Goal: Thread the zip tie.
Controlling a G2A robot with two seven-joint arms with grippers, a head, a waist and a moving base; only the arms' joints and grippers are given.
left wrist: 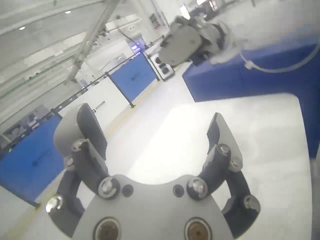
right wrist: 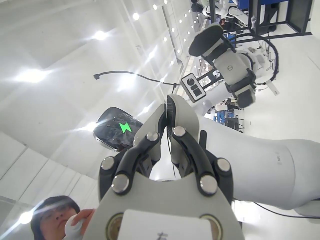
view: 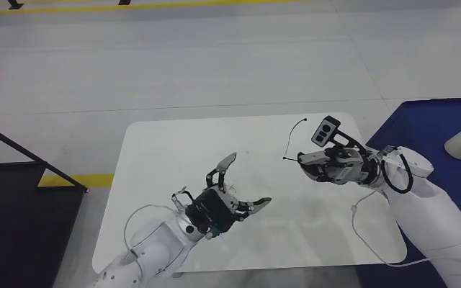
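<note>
Fingers of right gripper (right wrist: 167,106) pinched on thin black zip tie (right wrist: 130,73); strap arcs free beyond fingertips, square head at far end. Gripper over right part of white table (view: 166,158). Left gripper (view: 249,180) spread wide, nothing held, over table middle, well apart from tie.

Left end effector (view: 250,178) over the table's (view: 166,158) middle; right end effector (view: 301,157), holding zip tie (view: 292,135), to its right.

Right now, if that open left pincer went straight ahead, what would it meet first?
Probably nothing: the left pincer points over the white table; the right pincer with the thin black zip tie seems off that line, depth unclear.
</note>
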